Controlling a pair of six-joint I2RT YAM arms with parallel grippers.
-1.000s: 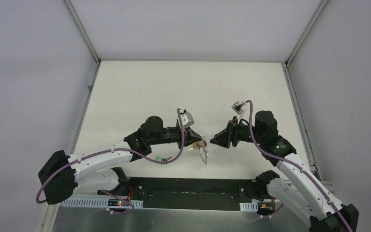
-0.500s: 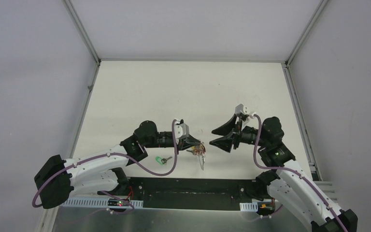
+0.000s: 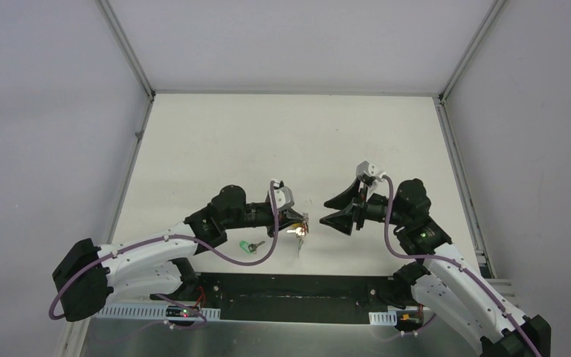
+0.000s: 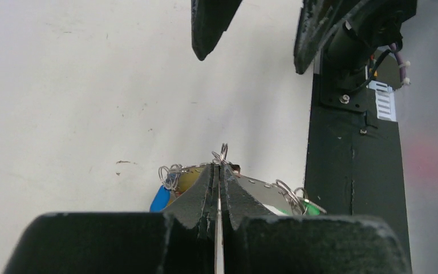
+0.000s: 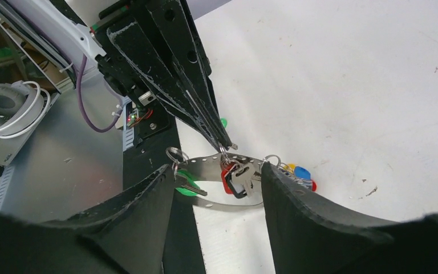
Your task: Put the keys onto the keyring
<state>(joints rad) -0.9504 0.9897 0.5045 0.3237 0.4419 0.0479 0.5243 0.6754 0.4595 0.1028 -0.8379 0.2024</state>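
Top external view: the left gripper sits at centre frame, jaws pinched tight on the keyring, which dangles from its tips. Whether the ring touches the table, I can't tell. The right gripper faces it from just right, jaws wide apart, holding nothing. A green-tagged key lies loose on the table, lower left of the ring, beside the left arm. On the right wrist view, a red tag and a blue tag bunch at the ring. The tabletop is off-white and lightly scuffed. Pale walls stand around it, and a black base plate runs along the bottom. White headphones sit at that view's left edge.
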